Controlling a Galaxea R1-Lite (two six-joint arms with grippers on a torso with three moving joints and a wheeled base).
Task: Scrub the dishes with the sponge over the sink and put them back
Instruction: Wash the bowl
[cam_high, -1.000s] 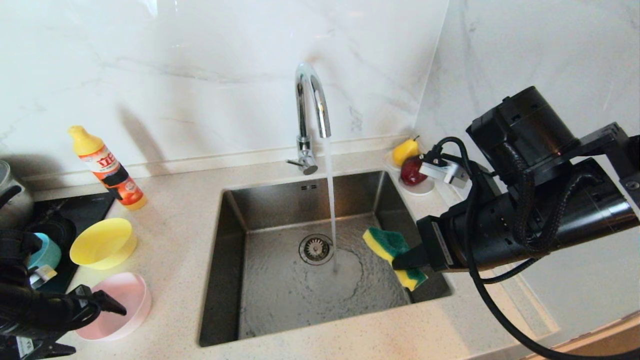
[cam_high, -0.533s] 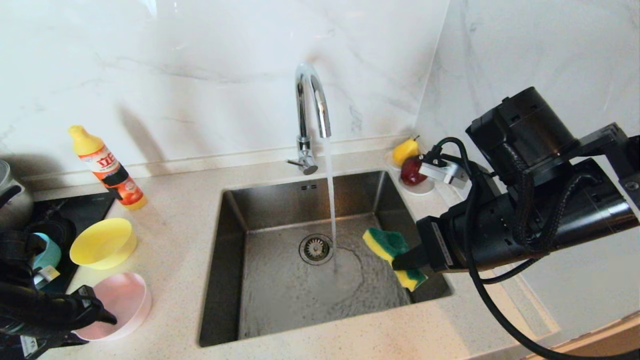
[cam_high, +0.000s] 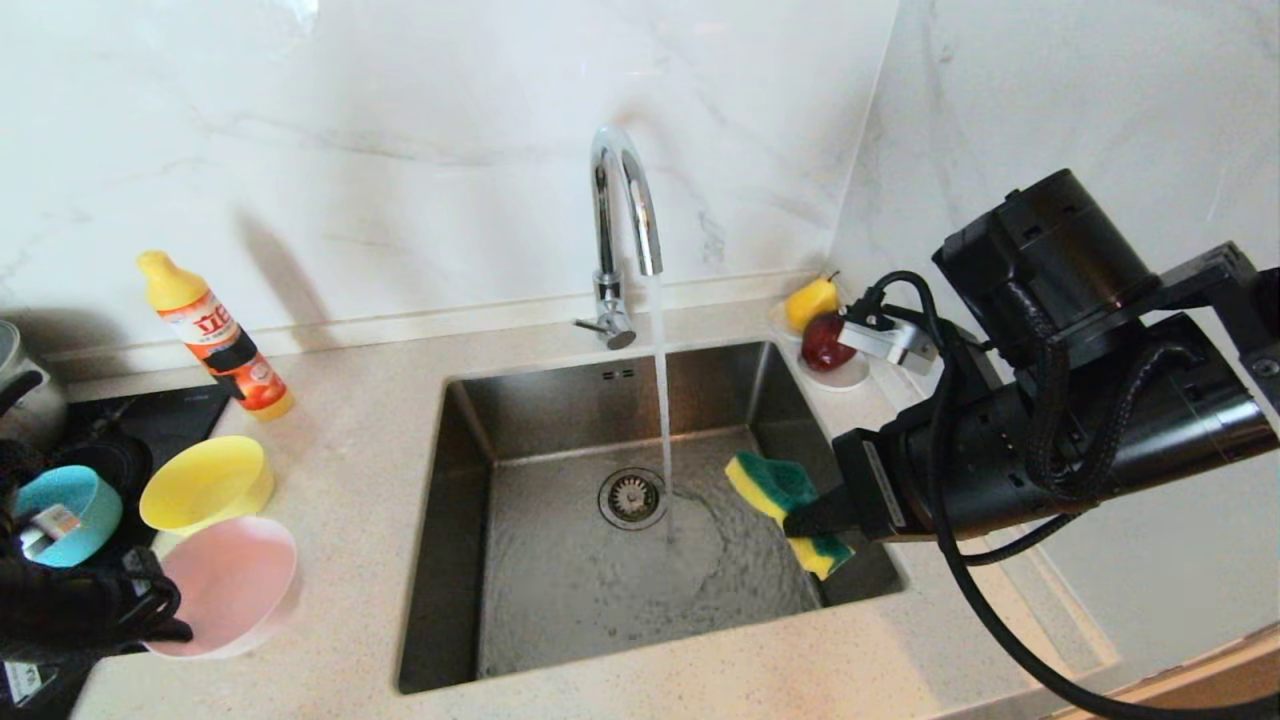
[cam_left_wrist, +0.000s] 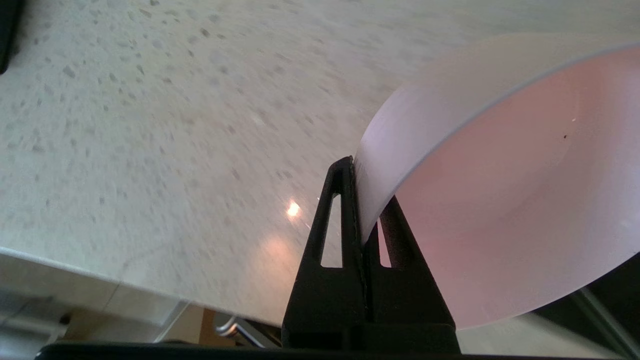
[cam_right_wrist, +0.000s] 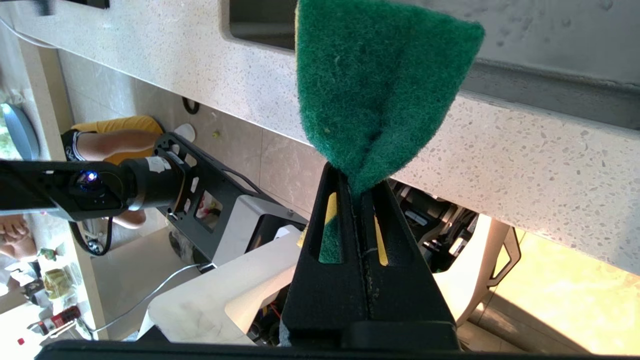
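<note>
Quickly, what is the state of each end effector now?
Left end effector: closed on the pink bowl rim.
Right end effector: closed on the sponge.

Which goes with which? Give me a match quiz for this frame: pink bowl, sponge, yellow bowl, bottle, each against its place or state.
Things:
1. pink bowl
2. sponge
3. yellow bowl
4. bottle

Places or states:
A. stands near the wall, left of the faucet
B. pinched in the right gripper over the sink
C. rim clamped in the left gripper, tilted
D. sits on the counter, in no gripper

Pairs: 1-C, 2-B, 3-D, 4-A
</note>
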